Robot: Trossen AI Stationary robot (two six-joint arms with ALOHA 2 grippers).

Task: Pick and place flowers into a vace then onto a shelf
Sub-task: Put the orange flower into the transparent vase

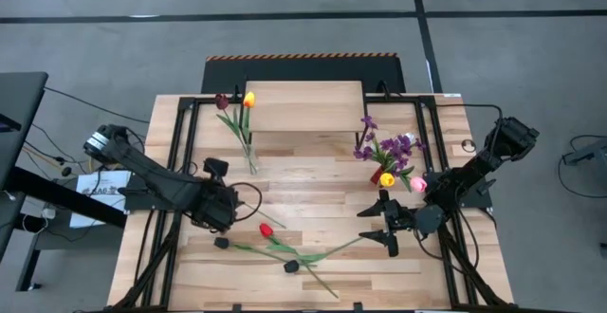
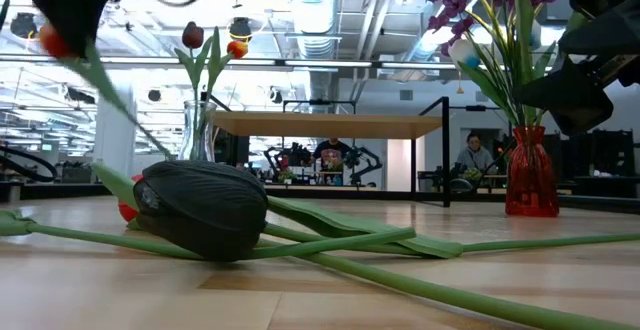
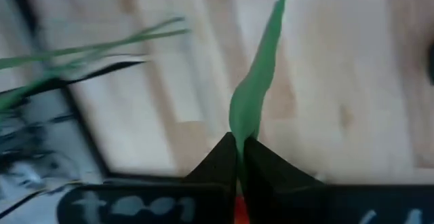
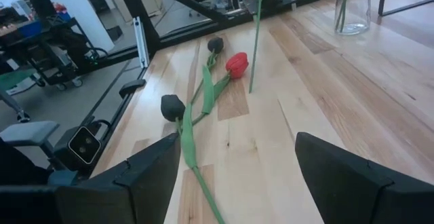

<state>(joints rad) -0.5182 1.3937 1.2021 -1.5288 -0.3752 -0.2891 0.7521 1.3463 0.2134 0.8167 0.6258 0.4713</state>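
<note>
My left gripper (image 1: 228, 211) is raised over the table's left part, shut on the green stem of an orange-red flower (image 2: 55, 40). On the tabletop between the arms lie a red tulip (image 1: 266, 230) and two black tulips (image 1: 221, 243) (image 1: 291, 266), their stems crossing. A clear vase (image 1: 251, 156) holds a dark red and a yellow flower. A red vase (image 1: 377, 175) holds purple sprigs, a yellow head and a pink head. The light-wood shelf (image 1: 303, 106) stands at the far edge. My right gripper (image 1: 384, 226) waits open at the right. My left gripper pinches the flower's green stem (image 3: 241, 132) between its two fingers, close to the orange-red head (image 3: 239, 210). The fingers slant steeply down from above. The stem (image 4: 256, 34) hangs below the fingers, its lower end close over the tabletop.
Black frame rails (image 1: 180, 161) run along the table's left and right sides. The shelf's black legs (image 2: 446, 150) stand between the two vases. Bare wood shows in the table's middle (image 1: 313, 190). Two people sit in the room beyond the table (image 2: 470, 155).
</note>
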